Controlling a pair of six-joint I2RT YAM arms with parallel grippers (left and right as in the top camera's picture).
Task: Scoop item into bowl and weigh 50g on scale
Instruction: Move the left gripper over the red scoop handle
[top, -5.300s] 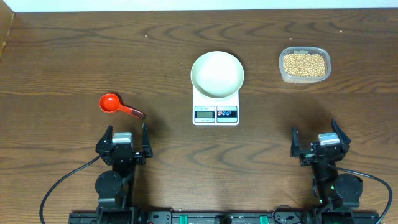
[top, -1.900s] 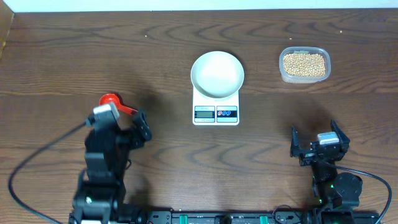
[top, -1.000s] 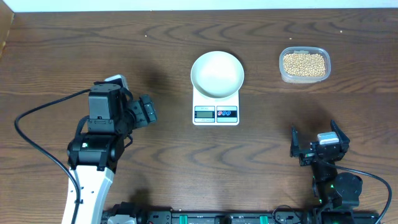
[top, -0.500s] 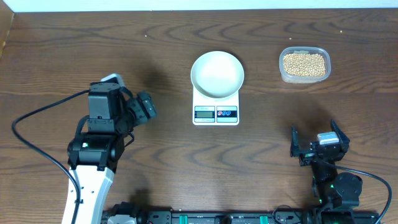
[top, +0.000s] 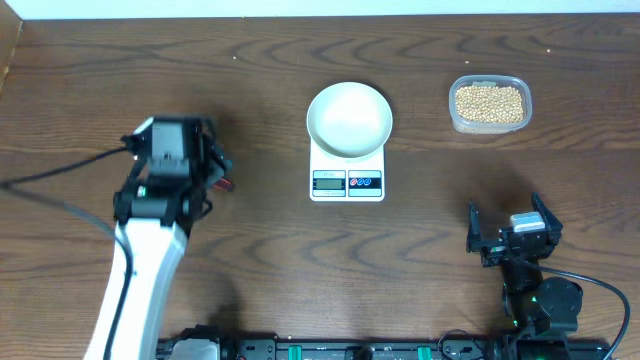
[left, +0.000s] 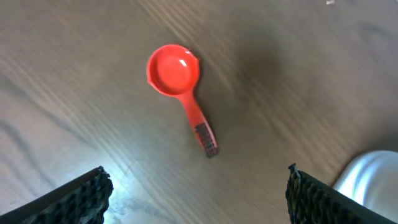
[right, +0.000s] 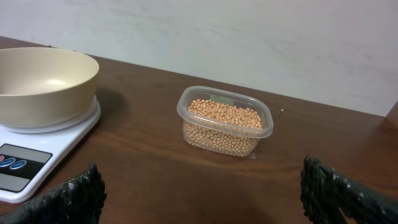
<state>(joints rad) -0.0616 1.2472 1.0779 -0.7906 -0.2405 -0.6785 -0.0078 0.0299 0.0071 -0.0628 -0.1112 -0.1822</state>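
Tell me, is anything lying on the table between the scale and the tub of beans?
No. Between the scale and the tub of beans there is only bare brown tabletop, as the overhead and right wrist views show.

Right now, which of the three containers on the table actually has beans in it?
The clear plastic tub, far right, holds the beans. The cream bowl on the scale and the red scoop are both empty.

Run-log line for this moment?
left pincer: open above red plastic scoop, not gripping | right pincer: open, parked | cream round bowl: empty on white digital scale | tan beans: in clear tub
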